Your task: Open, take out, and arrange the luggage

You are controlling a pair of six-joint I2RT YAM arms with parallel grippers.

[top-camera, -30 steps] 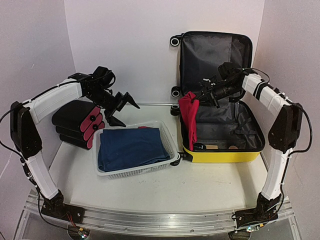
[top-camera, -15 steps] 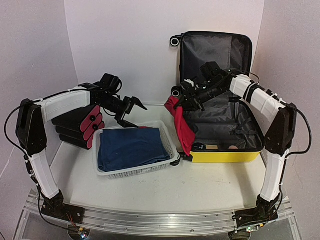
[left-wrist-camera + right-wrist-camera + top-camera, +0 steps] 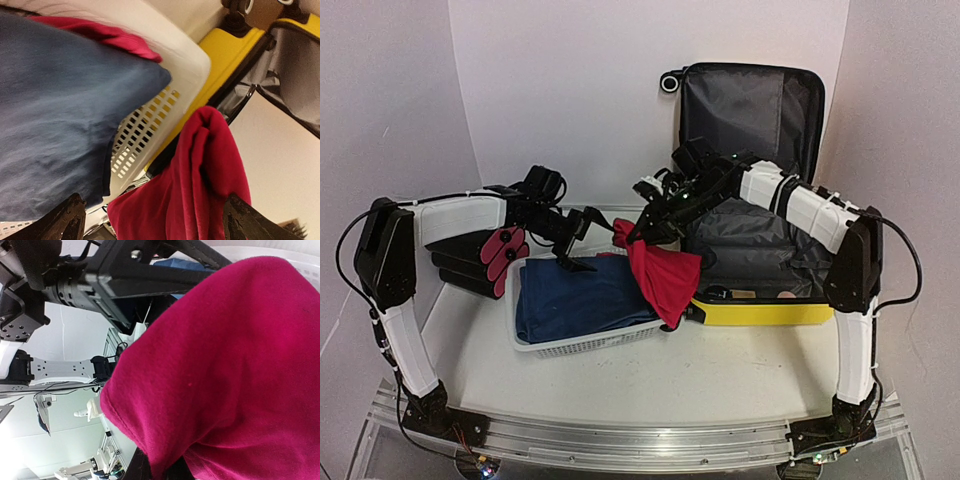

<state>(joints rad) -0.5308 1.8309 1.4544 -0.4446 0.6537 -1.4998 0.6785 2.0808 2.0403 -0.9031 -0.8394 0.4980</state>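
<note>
The luggage (image 3: 760, 313) lies open at the table's right rear, its lid propped upright against the back wall with the grey lining on show. It's a stiff, bulky hard shell on wheels and likely to roll if nudged, so I'd take it by the yellow rim rather than the slick side. At its left edge hangs a red garment (image 3: 660, 275), soft and limp. The right gripper (image 3: 635, 232) is clamped on its bunched top, and it dangles between the suitcase and the white basket (image 3: 590, 345). The left gripper (image 3: 588, 240) hovers just beside it over the basket, jaws spread wide, holding nothing. Folded blue cloth (image 3: 575, 295) fills the basket, and a black case (image 3: 455, 255) sits far left.
</note>
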